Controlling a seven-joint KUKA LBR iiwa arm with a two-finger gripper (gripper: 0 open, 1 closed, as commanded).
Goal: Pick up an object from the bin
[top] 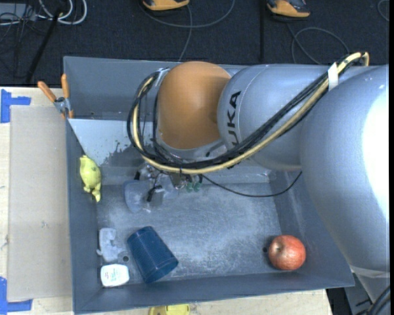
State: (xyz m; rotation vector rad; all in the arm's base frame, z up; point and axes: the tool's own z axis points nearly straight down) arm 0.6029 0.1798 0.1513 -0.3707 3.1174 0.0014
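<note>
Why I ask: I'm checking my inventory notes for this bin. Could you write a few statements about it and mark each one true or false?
1. A red apple lies near the lower right corner of the bin. True.
2. The dark blue cup lies right beside the apple. False: it lies in the lower left part, well apart from the apple.
3. A yellow toy lies by the bin's left wall. True.
4. The gripper is over the apple. False: it is over a pale grey thing in the left middle of the bin.
5. A small white thing lies just left of the blue cup. True.
</note>
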